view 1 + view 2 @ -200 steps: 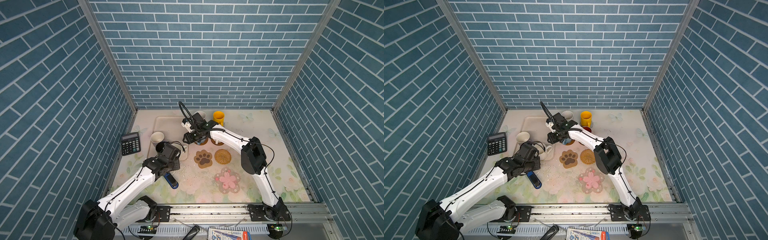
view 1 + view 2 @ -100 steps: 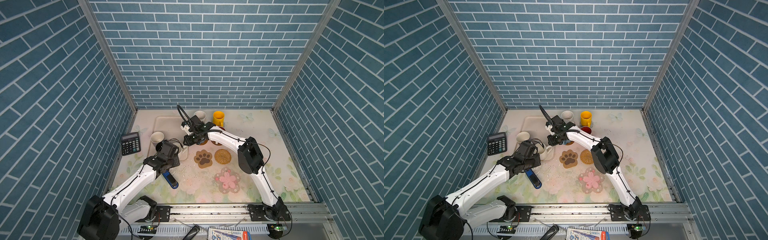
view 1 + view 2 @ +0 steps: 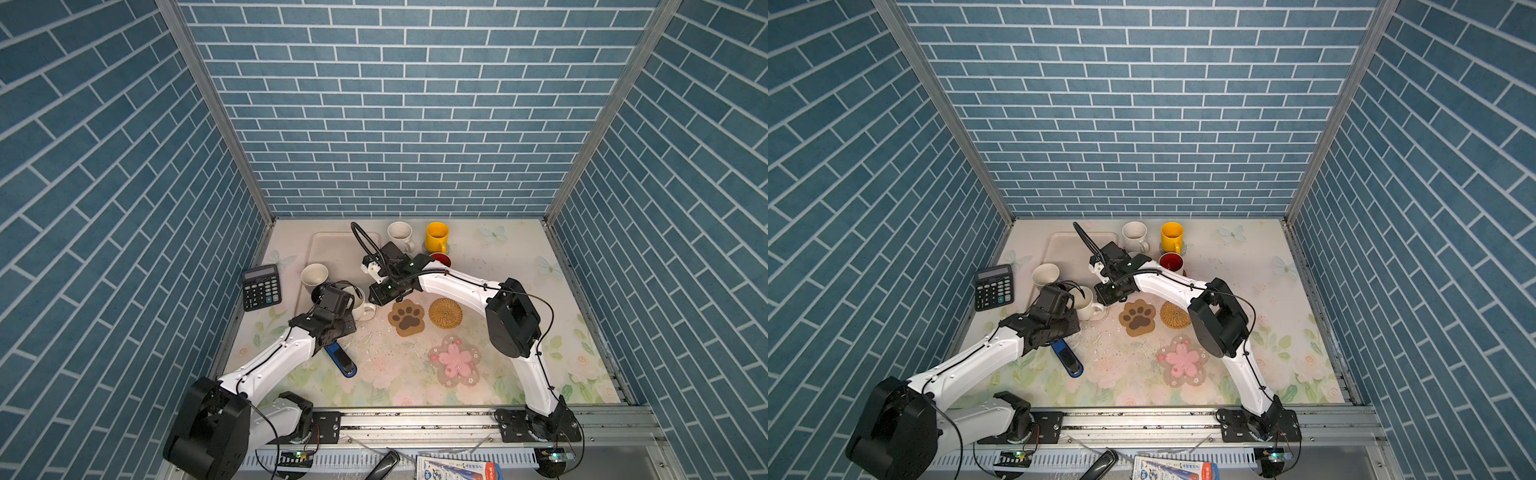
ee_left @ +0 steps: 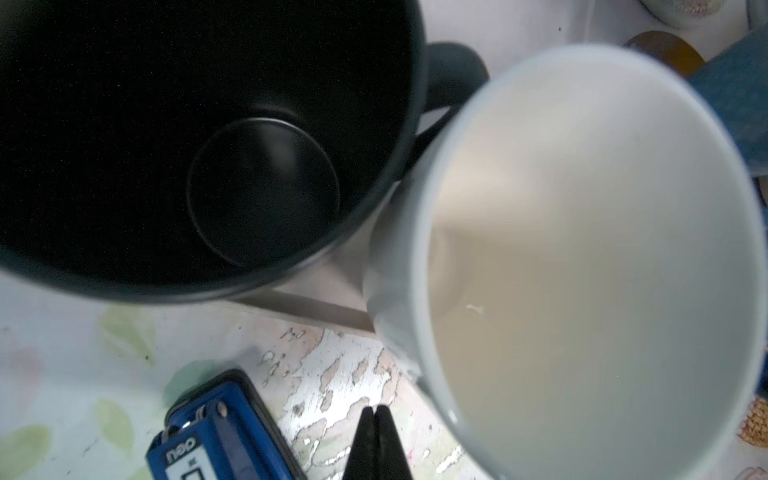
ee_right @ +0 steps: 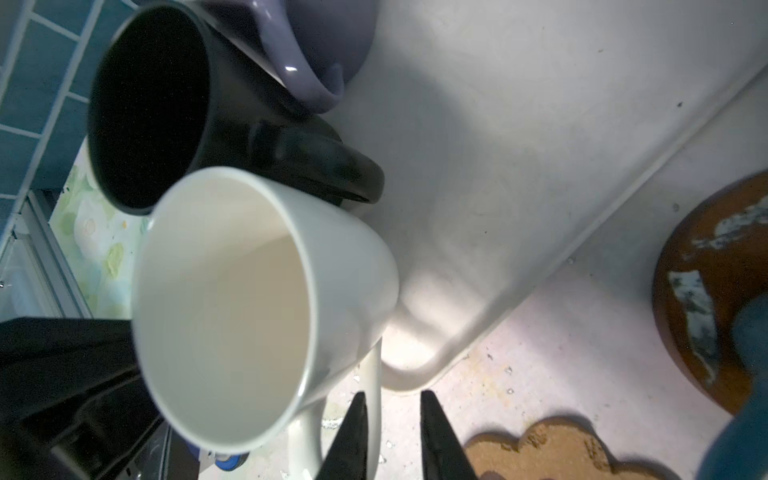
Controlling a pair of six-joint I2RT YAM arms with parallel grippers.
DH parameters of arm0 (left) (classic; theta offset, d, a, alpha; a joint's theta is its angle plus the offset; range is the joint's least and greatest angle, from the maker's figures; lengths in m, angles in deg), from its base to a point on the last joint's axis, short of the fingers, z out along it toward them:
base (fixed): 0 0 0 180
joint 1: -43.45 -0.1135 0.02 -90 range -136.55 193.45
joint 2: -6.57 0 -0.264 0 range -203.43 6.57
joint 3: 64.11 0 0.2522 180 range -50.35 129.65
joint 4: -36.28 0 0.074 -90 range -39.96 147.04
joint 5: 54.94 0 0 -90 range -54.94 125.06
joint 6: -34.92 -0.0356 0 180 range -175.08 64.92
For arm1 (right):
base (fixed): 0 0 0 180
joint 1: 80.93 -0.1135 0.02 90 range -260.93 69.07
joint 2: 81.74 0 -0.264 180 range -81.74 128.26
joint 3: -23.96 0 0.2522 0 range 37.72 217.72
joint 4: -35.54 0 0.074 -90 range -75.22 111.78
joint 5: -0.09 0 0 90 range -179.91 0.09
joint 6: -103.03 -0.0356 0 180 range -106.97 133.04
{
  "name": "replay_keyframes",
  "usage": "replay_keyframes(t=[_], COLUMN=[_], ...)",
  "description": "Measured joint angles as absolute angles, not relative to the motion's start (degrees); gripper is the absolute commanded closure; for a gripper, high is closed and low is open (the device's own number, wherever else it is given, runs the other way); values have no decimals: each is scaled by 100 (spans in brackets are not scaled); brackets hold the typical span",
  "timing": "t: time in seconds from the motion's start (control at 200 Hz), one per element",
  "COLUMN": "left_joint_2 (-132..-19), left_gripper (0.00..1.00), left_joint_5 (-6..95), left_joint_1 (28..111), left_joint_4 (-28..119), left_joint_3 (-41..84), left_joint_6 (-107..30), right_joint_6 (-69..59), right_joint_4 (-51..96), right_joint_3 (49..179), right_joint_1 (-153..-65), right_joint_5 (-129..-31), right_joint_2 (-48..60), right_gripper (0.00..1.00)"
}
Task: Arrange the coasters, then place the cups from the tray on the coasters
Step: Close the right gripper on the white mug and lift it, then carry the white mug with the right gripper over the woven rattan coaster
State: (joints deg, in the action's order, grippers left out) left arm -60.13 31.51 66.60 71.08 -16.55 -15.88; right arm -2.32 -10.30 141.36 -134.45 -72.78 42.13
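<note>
The cream cup [image 3: 360, 302] [image 5: 232, 307] stands at the near corner of the beige tray [image 3: 332, 249]. Next to it are the black cup [image 5: 145, 104] and a lavender cup [image 5: 320, 45]. My right gripper [image 5: 392, 409] [image 3: 375, 302] straddles the cream cup's handle. One finger is inside the loop against it, and a gap shows between the handle and the other finger. My left gripper [image 4: 376, 411] is shut and empty, low over the table beside the cream cup [image 4: 582, 270]. Paw [image 3: 407, 318], rattan [image 3: 445, 312] and pink flower [image 3: 455, 359] coasters lie bare.
Speckled [image 3: 400, 235], yellow [image 3: 436, 237] and red-inside [image 3: 440, 259] cups stand behind the right arm. A brown disc coaster [image 5: 706, 291] lies near the tray corner. A black calculator [image 3: 261, 286] sits left of the tray and a blue stapler [image 3: 343, 361] lies under the left arm.
My right gripper has come back toward the near edge, down to the cream cup's handle, and its jaws have narrowed. The left arm has shifted only slightly, its gripper still shut.
</note>
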Motion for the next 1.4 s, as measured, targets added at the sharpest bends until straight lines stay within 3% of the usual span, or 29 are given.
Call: replay_keyframes(t=[0.235,0.365,0.6,0.74,0.945,1.395], left_joint_2=[-5995,-5604,-4649,-4428,-4421,-4045], left_gripper=[100,100,68,63,55,55], left_joint_5=[3179,3173,3072,3000,3046,3131], left_joint_1=[6558,6551,6547,6547,6545,6545], left_joint_4=[7060,7252,7836,8118,8395,8679], left_joint_3=[-1655,-1642,-1362,-1183,-984,-901], left_joint_6=[-1590,-1605,-1662,-1741,-1782,-1837], right_joint_6=[-411,-392,-64,148,369,568], right_joint_4=[-792,-800,-982,-1085,-1329,-1526], right_joint_3=[13710,13675,13666,13666,13684,14237], right_joint_1=[-13495,-13495,-13502,-13548,-13731,-13858], right_joint_5=[-7422,-7628,-7811,-7807,-7814,-8111], right_joint_2=[3992,3898,3435,3328,3417,4294], right_gripper=[76,70,46,39,38,41])
